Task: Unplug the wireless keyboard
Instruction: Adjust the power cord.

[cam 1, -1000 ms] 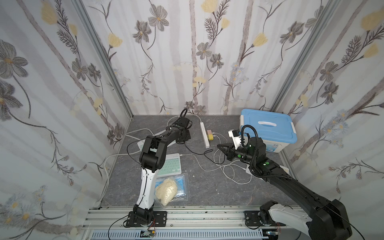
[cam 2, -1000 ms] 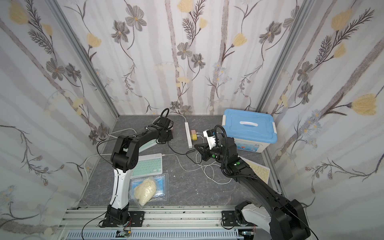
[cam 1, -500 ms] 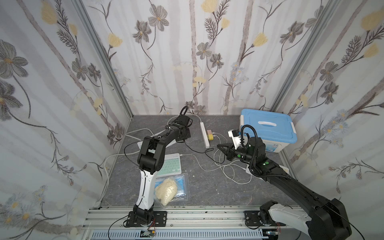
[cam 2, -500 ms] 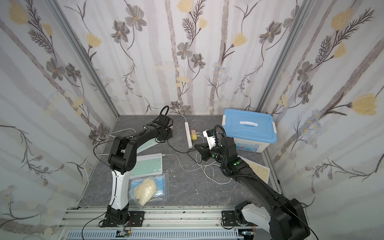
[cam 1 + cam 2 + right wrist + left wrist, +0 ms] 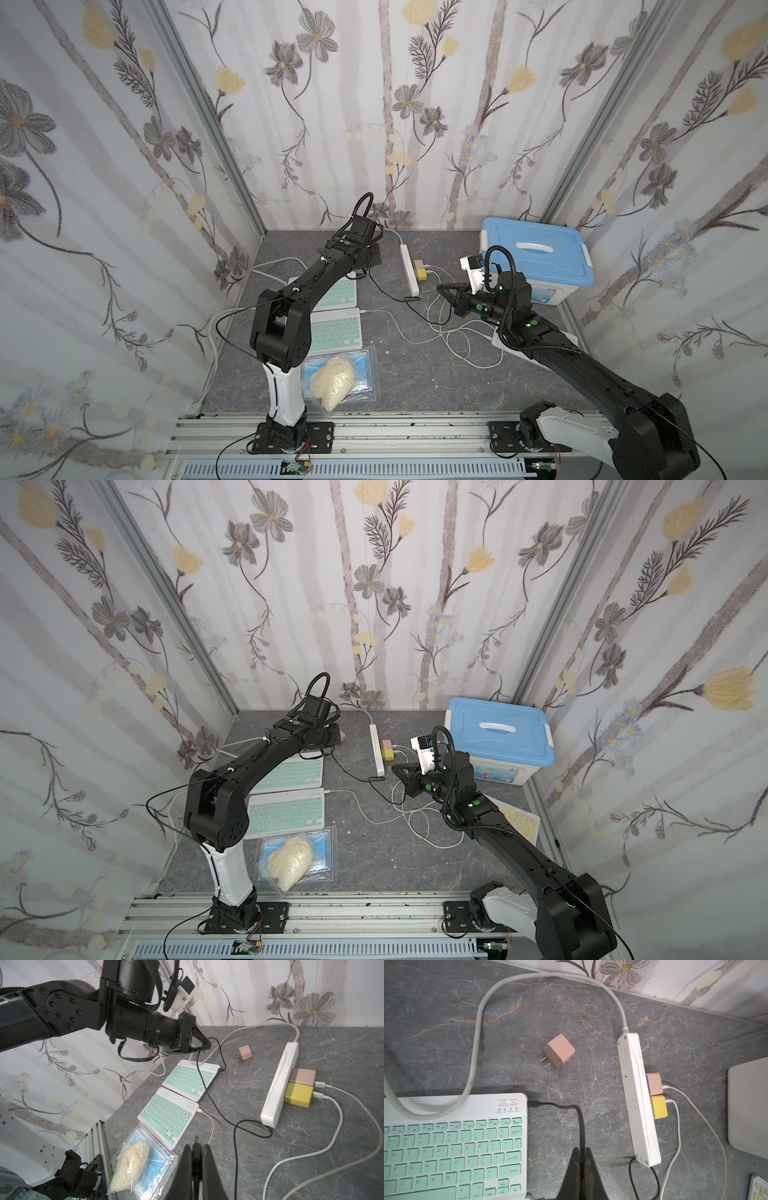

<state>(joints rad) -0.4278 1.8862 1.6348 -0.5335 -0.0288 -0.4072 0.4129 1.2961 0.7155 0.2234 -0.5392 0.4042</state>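
Near two mint keyboards (image 5: 188,1079) lie three chargers (image 5: 245,1052).

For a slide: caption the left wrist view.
Left gripper shut on black cable running to the mint keyboard, power strip alongside.

Keyboard (image 5: 446,1147) labels: Connect, OFF/ON; tiny print, likely CAPS, Charge, Power; keys Delete, Enter, Shift.

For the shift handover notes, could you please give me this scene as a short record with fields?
far keyboard: black cable plugged into its side
left pincer: shut on that cable, some way from the plug
near keyboard: white cable plugged in
right pincer: shut
power strip: pink charger and yellow charger plugged in
loose pink charger: lying unplugged, apart from the strip
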